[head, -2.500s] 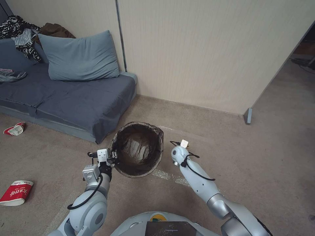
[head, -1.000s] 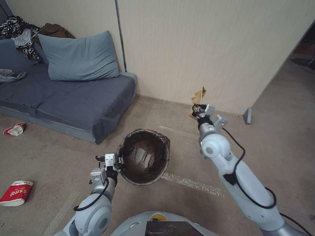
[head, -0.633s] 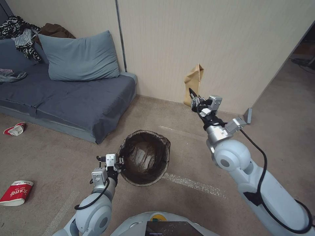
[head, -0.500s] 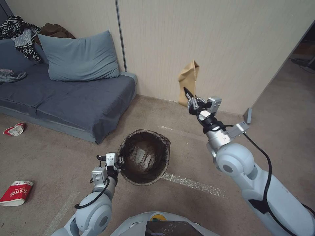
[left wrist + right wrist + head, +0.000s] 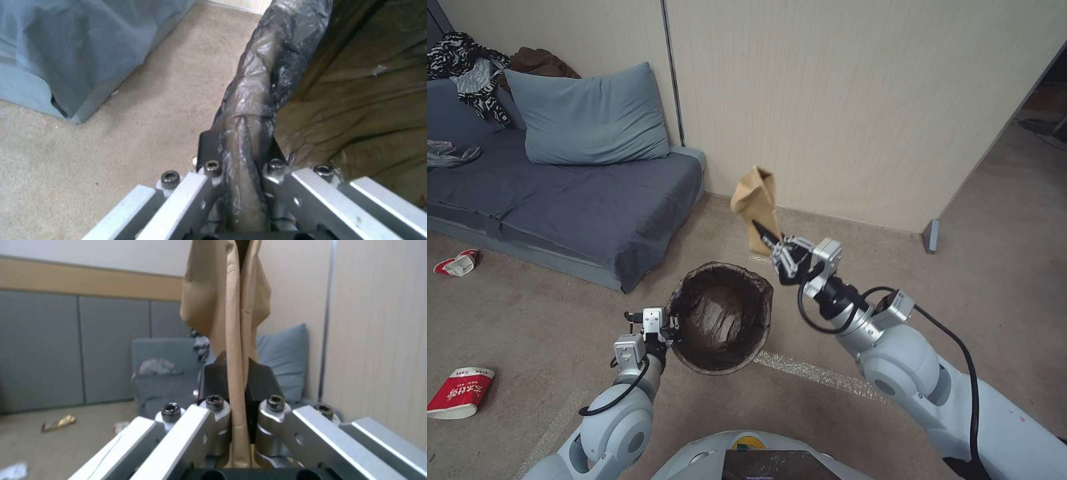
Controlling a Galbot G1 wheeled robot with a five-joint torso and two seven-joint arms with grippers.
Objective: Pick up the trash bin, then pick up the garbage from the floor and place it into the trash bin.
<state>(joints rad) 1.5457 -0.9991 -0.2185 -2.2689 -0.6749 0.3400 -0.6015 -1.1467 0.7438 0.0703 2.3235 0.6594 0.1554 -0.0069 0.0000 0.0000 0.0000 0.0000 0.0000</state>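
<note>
Carpet floor (image 5: 527, 313): left gripper (image 5: 662, 329) clamps the trash bin (image 5: 720, 320) rim, seemingly empty; right gripper (image 5: 774, 248) pinches a brown paper bag (image 5: 755, 200).

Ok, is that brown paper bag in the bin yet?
Not yet. The right tool pinches the brown paper bag in the air, beside and above the trash bin, whose rim the left tool clamps.

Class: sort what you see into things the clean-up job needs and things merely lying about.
Job: trash bin clamped by the left gripper; brown paper bag pinched in the right gripper; red-and-white cups on the floor.

Lying about: pillow; clothes; sofa.
</note>
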